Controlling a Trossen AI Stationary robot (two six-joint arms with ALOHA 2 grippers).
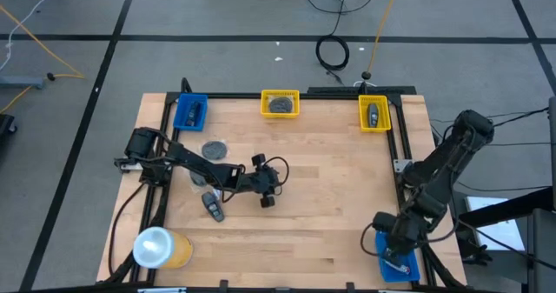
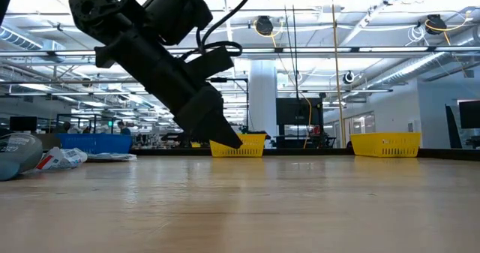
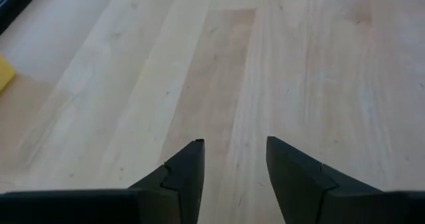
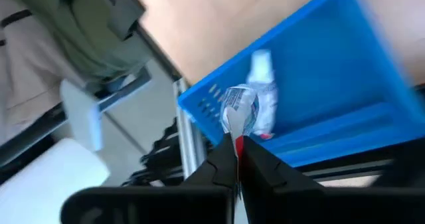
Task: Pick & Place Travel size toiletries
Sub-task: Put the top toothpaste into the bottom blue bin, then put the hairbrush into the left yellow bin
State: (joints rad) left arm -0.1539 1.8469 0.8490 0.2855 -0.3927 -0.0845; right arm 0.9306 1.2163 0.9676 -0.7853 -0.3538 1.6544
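Observation:
My left gripper [image 1: 268,193] is open over bare wood near the table's middle, and its fingers [image 3: 189,164] have nothing between them. To its left, a grey round disc [image 1: 214,148] and a black oblong piece [image 1: 213,204] lie flat on the table. My right gripper [image 1: 395,254] is at the near right corner, over a blue bin [image 1: 383,240], and is shut on a small white tube [image 4: 257,98]. The low view shows the left arm's gripper [image 2: 227,139] just above the wood. My right gripper holds the white tube by its flat crimped end [image 4: 232,114], pinched between the two fingers at their free ends. The tube reaches out beyond the fingertips, cap end [image 4: 261,58] farthest away, over the inside of the blue bin [image 4: 332,64]. Whether it touches the bin floor I cannot tell.
A large yellow roll with a white end [image 1: 161,248] stands at the near left corner. Along the far edge sit a blue bin [image 1: 190,112] and two yellow bins [image 1: 280,103] [image 1: 373,113], each holding dark items. Bare wood lies between the two arms.

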